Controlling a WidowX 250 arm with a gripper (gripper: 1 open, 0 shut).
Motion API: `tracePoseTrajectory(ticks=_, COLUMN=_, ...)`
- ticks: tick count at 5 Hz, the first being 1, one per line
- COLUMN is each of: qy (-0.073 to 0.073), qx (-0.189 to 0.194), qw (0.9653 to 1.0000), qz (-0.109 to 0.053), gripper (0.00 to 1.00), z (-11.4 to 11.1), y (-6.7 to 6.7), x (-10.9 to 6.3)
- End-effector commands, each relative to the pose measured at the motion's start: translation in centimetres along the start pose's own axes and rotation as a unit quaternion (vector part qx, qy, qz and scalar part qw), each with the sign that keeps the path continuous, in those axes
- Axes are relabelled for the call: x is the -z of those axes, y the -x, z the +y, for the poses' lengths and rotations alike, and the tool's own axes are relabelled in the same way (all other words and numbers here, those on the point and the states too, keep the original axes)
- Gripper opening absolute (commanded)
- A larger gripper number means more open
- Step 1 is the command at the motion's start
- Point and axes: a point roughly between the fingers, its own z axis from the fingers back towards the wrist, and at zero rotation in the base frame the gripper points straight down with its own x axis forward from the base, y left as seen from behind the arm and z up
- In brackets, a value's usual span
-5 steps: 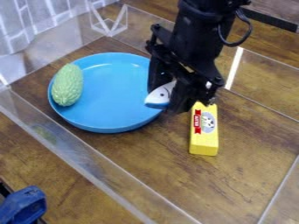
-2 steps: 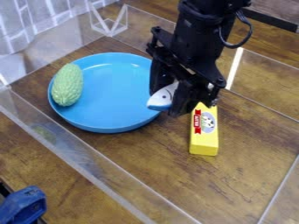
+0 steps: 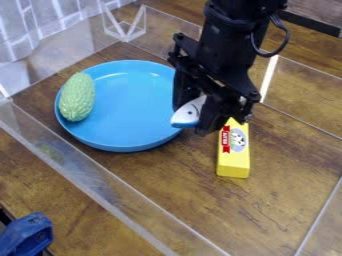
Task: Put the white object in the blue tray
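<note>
The white object (image 3: 186,113), a small fish-shaped toy, hangs between the black fingers of my gripper (image 3: 198,108), which is shut on it. It sits just above the right rim of the blue tray (image 3: 127,105), a wide round shallow plate left of centre. The gripper points straight down from the black arm (image 3: 225,45) that comes in from the top. Part of the toy is hidden behind the fingers.
A green oval textured object (image 3: 76,95) lies on the tray's left rim. A yellow block with a red-white label (image 3: 234,146) lies on the wooden table right of the tray, close to the gripper. A clear barrier edge (image 3: 94,170) runs along the front.
</note>
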Motion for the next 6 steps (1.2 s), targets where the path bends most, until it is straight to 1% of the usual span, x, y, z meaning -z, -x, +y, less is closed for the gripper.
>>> tracePoseTrajectory(ticks=1, qy=0.002, qx=0.002, qw=0.9996, qz=-0.029, gripper=0.0, z=-0.7, y=-0.2, x=-1.4)
tracePoseTrajectory(ticks=2, qy=0.004, qx=-0.001, qw=0.9996, qz=-0.029, gripper=0.0, z=-1.0, y=-0.3, x=-1.2)
tracePoseTrajectory(ticks=4, qy=-0.001, qx=-0.016, qw=0.9988, qz=-0.047, gripper=0.0, z=1.5, y=-1.3, x=-3.4)
tracePoseTrajectory(ticks=5, qy=-0.005, qx=-0.044, qw=0.9974, qz=-0.056, gripper=0.0, z=3.3, y=-1.7, x=-4.5)
tracePoseTrajectory(ticks=6, qy=-0.009, qx=-0.065, qw=0.9961, qz=-0.058, gripper=0.0, z=4.5, y=-1.3, x=-4.6)
